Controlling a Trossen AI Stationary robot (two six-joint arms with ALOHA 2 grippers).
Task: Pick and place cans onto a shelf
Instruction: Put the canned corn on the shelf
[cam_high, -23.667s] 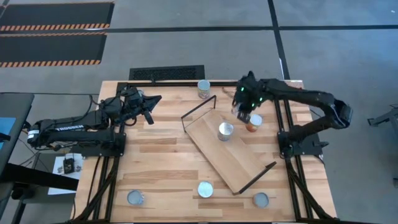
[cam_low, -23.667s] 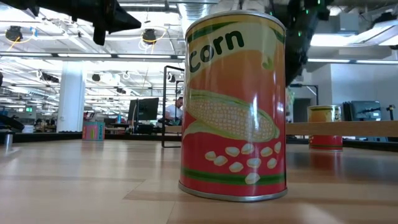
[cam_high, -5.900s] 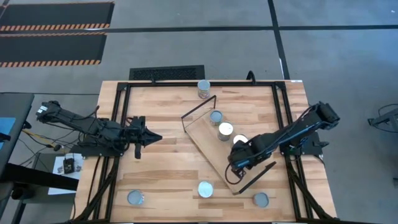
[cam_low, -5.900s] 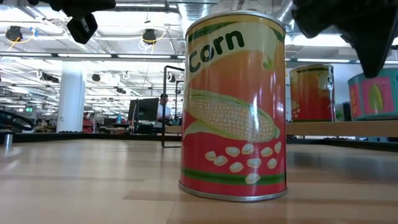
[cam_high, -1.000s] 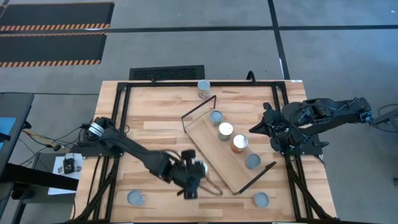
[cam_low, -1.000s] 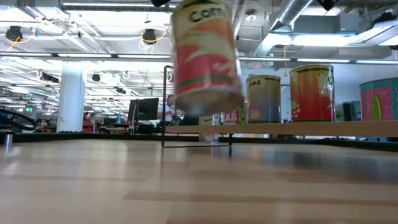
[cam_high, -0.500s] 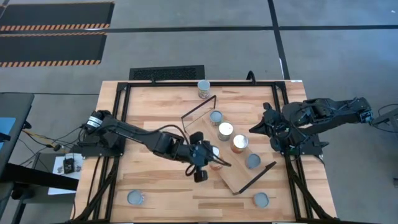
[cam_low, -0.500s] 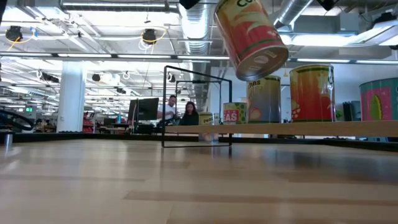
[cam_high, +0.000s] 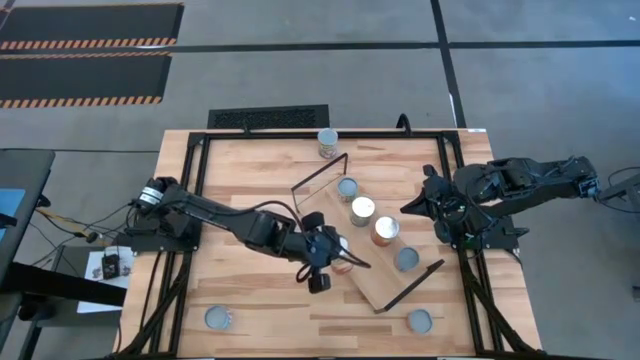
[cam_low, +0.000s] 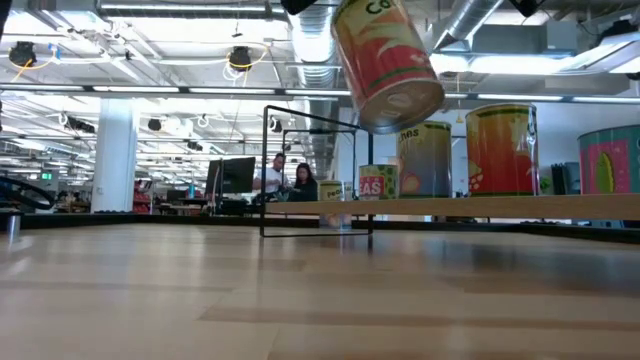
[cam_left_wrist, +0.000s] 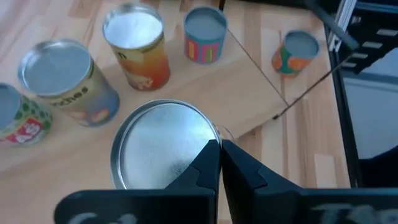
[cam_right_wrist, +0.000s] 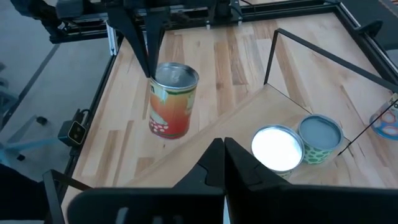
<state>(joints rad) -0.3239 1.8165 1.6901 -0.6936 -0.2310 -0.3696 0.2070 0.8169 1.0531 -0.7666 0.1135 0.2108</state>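
Left gripper (cam_high: 335, 258) clamped on corn can (cam_low: 386, 62), held tilted in air beside shelf (cam_high: 368, 268); right gripper (cam_high: 412, 207) closed, empty.

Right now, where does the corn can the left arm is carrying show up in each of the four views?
High view: mostly hidden under the left gripper, at the shelf's long edge.
Low view: the corn can hangs tilted, top centre, above the table.
Left wrist view: its silvery top fills the middle, behind the fingers.
Right wrist view: it hangs left of centre.
Shared landmark: the shelf's row of cans.
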